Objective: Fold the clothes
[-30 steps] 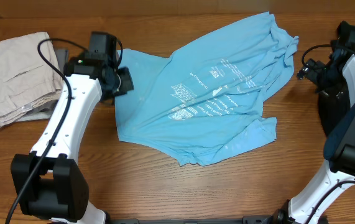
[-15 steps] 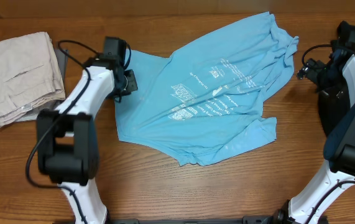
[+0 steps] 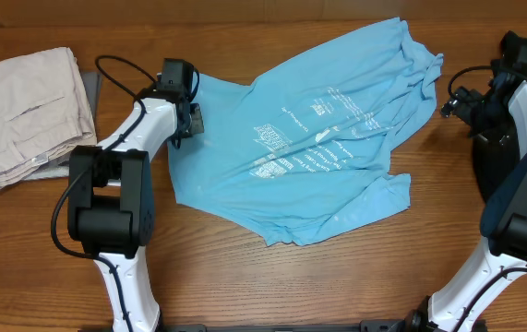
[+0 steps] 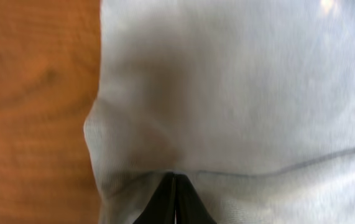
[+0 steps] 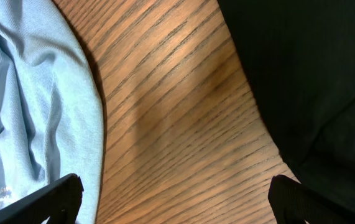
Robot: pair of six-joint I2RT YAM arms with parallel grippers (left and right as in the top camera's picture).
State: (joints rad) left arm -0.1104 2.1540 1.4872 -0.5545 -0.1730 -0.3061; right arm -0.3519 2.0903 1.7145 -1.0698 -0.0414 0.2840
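Overhead view showed the light blue T-shirt (image 3: 365, 88) lying open but rumpled on the wooden table (image 3: 245, 286), right of centre. Its long axis ran diagonally, from the lower-left corner near the front up to a bunched, creased end at the far right. The white printed text (image 3: 305, 148) followed the same slant across the middle.

The left gripper (image 3: 192, 118) sat at the shirt's left edge, near its far-left corner. In the left wrist view its black fingertips (image 4: 175, 196) were pressed together on the cloth just inside that edge. The fabric puckered toward them and a seam line crossed just ahead, so it was pressing on the T-shirt (image 4: 239, 87), not clamped on it.

The right gripper (image 3: 451, 101) hung just off the shirt's right edge, not touching it. From the right wrist camera its two fingers stood wide apart (image 5: 177, 208) with nothing between them, above bare wood. The shirt's curved edge (image 5: 34, 106) lay on one side and a black surface (image 5: 308, 74) on the other.

Folded khaki trousers (image 3: 28, 106) lay at the far left, well apart from the shirt, with the left arm between them. Bare wood lay all along the front, below the shirt's lower hem. A narrower strip ran behind it, and a thin gap of wood lay at its right edge.
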